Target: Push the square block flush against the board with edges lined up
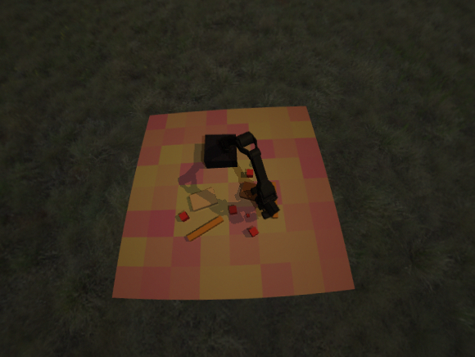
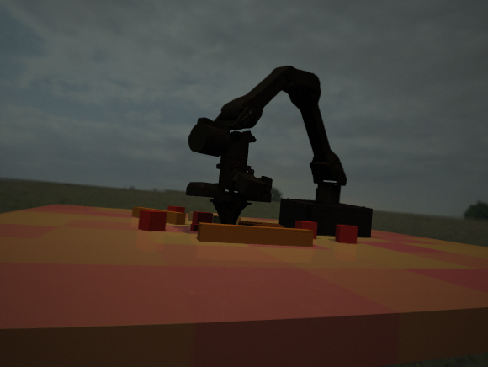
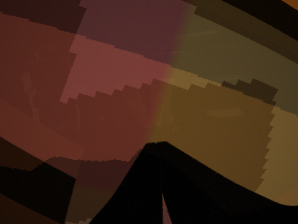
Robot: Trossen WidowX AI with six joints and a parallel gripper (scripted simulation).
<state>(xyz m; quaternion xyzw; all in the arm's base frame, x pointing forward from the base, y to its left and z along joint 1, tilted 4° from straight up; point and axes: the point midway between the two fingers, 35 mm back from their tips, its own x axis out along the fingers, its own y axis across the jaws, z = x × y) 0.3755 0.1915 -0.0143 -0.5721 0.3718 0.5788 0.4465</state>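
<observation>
A pale flat piece (image 1: 202,199), apparently the board, lies left of centre in the top view. A brown flat piece (image 1: 246,192) (image 2: 261,224), apparently the square block, lies to its right in the arm's shadow, with a wide gap between them. The arm hides its right part, so its full outline cannot be told. My gripper (image 2: 229,223) (image 3: 156,152) is shut and empty, fingertips low near the mat. In the top view the hand hides the tips. They are beside the brown piece, on the side toward the right orange bar; no contact shows.
An orange bar (image 1: 275,214) (image 2: 254,235) lies right of the hand, mostly hidden in the top view. Another orange bar (image 1: 205,228) lies below the pale piece. Several red cubes stand around, including one between the flat pieces (image 1: 232,210) and one at the front (image 1: 253,232) (image 2: 152,220).
</observation>
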